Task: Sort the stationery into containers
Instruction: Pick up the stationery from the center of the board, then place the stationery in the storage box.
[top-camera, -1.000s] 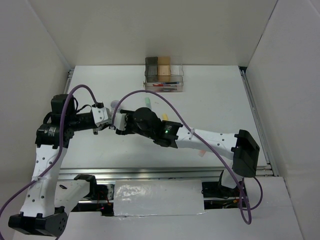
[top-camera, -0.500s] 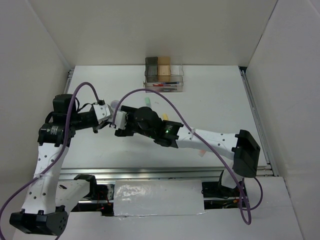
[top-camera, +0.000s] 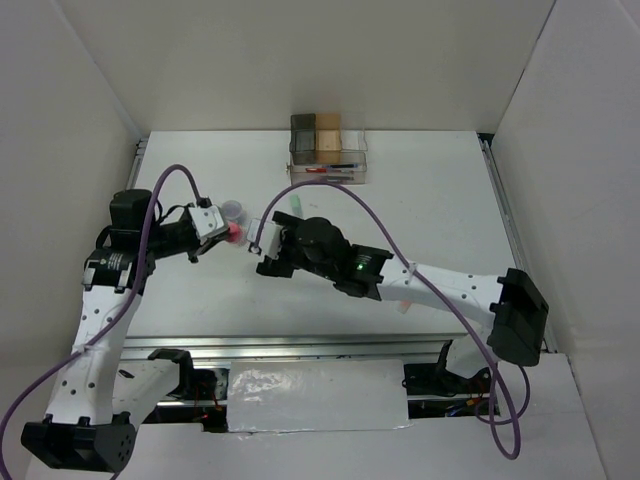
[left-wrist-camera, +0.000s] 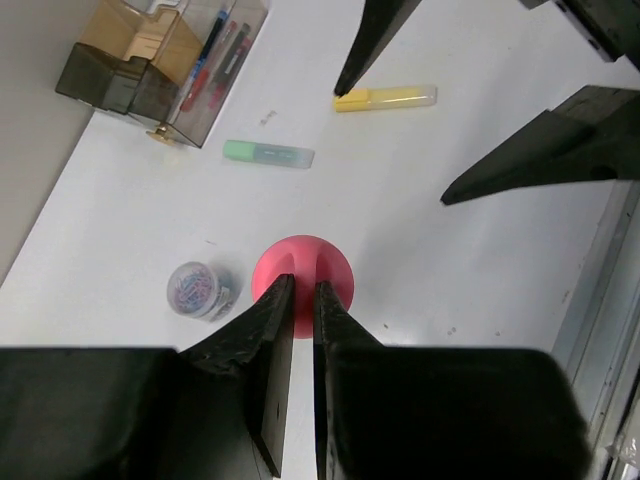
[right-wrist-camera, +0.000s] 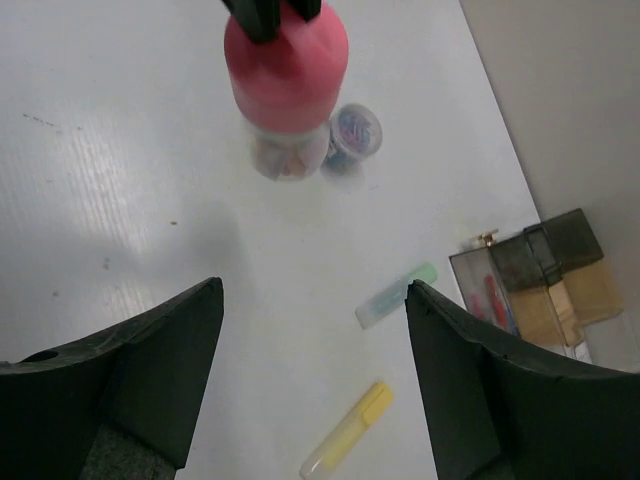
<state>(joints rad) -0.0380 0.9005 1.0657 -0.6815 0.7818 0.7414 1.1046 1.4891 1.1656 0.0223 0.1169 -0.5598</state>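
White table, walled on three sides. Left gripper (left-wrist-camera: 300, 285) clamped on the top of the pink cylinder (left-wrist-camera: 335, 275), left of table centre, well apart from the containers (top-camera: 325, 150) at the far edge. Right gripper (right-wrist-camera: 312, 290) has jaws wide, empty, facing it. Risk: narrow pinch on a rounded cap; the cylinder may slip in transit or knock the purple pot (left-wrist-camera: 197, 288) just beside it.

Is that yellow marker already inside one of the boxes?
No, the yellow marker lies on the white table, well apart from the boxes.
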